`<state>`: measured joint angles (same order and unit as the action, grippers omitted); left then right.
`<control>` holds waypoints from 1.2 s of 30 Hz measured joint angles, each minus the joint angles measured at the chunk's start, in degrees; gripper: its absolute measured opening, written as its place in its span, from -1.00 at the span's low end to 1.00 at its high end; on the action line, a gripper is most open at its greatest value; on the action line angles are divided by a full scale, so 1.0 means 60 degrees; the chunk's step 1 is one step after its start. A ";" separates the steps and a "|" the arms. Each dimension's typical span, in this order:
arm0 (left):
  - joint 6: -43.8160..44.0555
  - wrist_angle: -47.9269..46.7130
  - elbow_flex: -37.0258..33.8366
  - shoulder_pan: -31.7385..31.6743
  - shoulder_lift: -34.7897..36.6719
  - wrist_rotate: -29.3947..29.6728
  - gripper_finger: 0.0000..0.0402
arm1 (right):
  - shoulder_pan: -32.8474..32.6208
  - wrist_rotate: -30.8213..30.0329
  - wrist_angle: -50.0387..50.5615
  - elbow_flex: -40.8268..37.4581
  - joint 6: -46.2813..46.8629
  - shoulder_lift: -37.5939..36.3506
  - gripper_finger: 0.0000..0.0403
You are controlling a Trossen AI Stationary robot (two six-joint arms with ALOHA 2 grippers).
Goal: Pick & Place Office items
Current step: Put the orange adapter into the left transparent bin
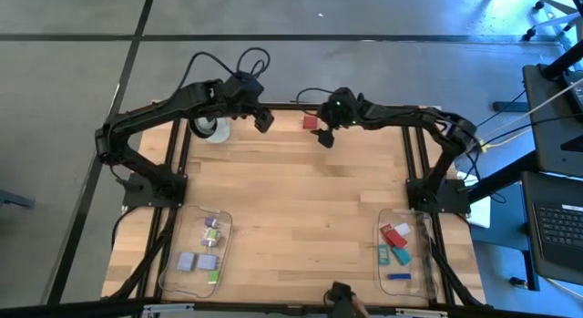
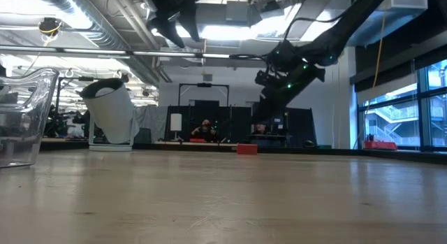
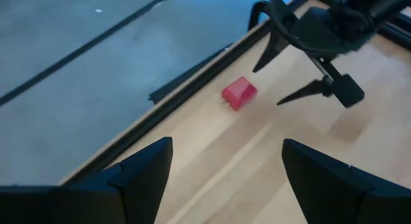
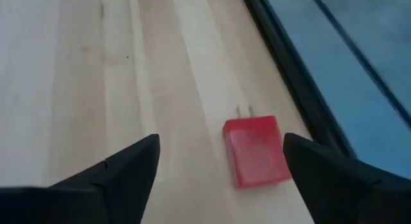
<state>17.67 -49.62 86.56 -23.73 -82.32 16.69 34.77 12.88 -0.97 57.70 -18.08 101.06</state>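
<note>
Right claw [image 1: 325,136] spread wide, empty, hovering beside small red blocky plug with two metal prongs [image 4: 255,150] near far edge of wooden surface [image 1: 301,209]. Best lowered squarely over plug's flat sides, away from prongs, before squeezing. Left claw [image 1: 264,120] apart too, waiting nearby.

A robotics lab: exposed ceiling ducts [image 2: 91,24], black framed rigs [image 2: 202,111] in the background, a laptop [image 1: 556,229] at the frame's right edge.

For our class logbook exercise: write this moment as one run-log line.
right gripper: open, above red block at table's far edge | left gripper: open, hovering nearby | red block: lying on table, unheld
</note>
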 joint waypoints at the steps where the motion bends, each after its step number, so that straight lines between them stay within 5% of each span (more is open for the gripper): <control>1: -0.0020 0.0002 0.0000 0.0000 0.0000 0.0093 0.44 | 0.0040 -0.0005 -0.0128 0.0026 -0.0129 0.0115 0.66; 10: -0.0050 0.0006 0.0000 -0.0001 0.0000 0.1288 0.44 | 0.0522 -0.0035 0.0336 0.1193 -0.0158 0.1533 0.68; 22: -0.0043 0.0002 -0.0004 0.0000 -0.0004 0.1296 0.44 | 0.0655 -0.0327 0.3073 0.3877 -0.0821 0.3313 0.67; 36: -0.0072 -0.0071 -0.0004 0.0000 -0.0007 0.1281 0.44 | 0.0535 -0.0548 0.4167 0.4152 -0.1593 0.3405 0.29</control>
<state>17.23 -50.04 86.54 -23.73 -82.37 24.38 37.98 9.59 24.03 82.61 -27.64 121.49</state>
